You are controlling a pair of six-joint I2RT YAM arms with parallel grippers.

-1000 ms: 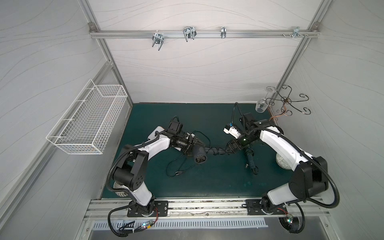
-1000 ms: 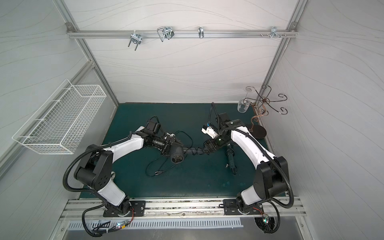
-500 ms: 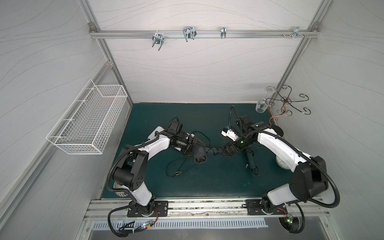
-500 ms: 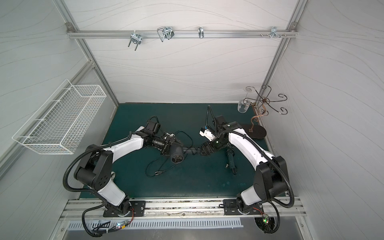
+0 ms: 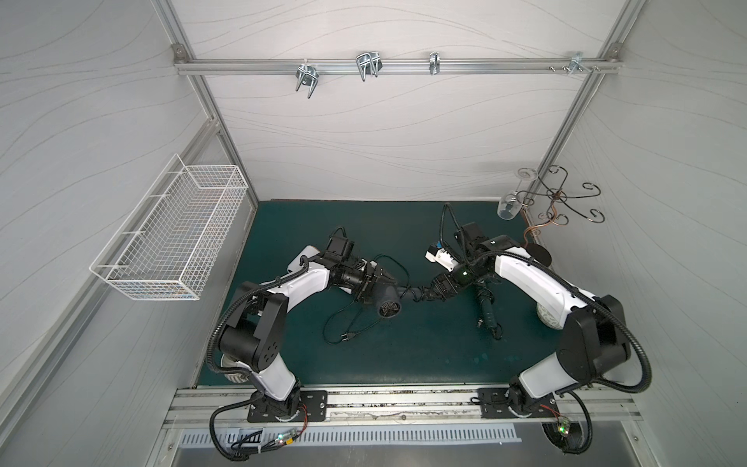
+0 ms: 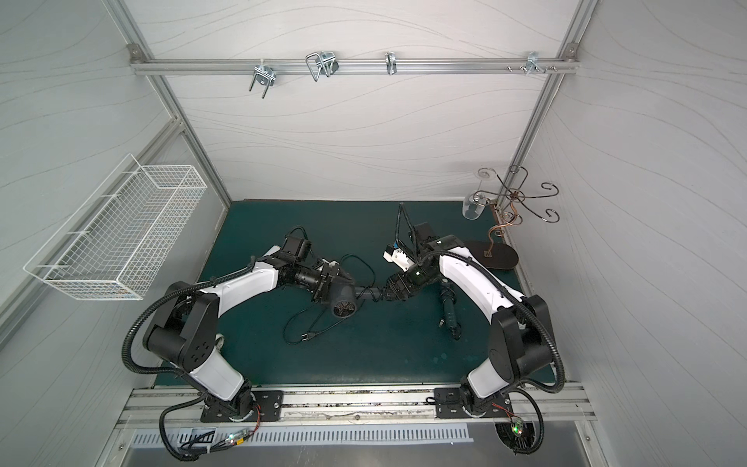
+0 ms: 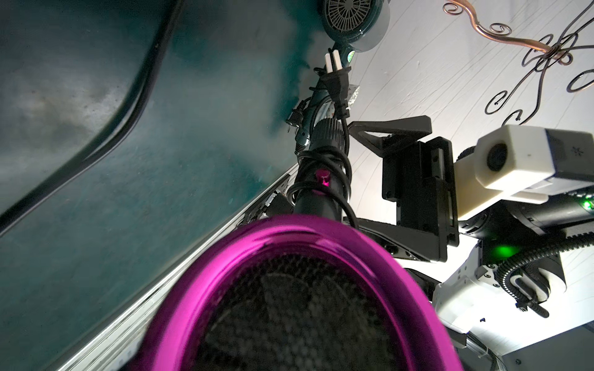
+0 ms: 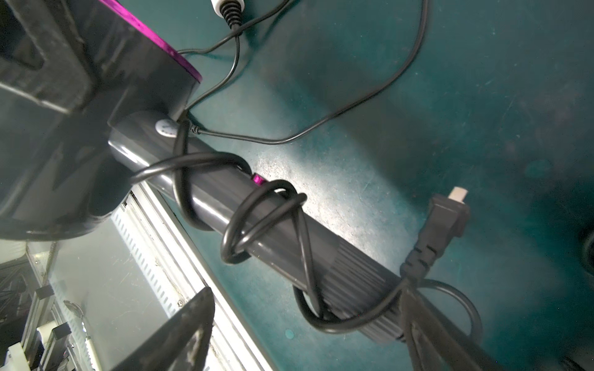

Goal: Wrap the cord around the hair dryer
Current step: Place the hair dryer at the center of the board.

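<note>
Left gripper (image 5: pixel 378 288) is clamped on the barrel of the hair dryer (image 5: pixel 386 301), holding it over the middle of the green mat (image 5: pixel 404 364). The cord (image 8: pixel 257 225) is looped loosely a few times around the handle (image 8: pixel 321 257), and the plug (image 8: pixel 446 218) sticks out past its far end. Right gripper (image 5: pixel 434 292) sits at that end with its jaws spread wide either side of the handle, not pinching anything as far as I can see.

My guess is the body's rigid, smooth plastic and kinda slick, while the cord's springy and wants to uncoil. I'd grab it right behind the plug.
</note>
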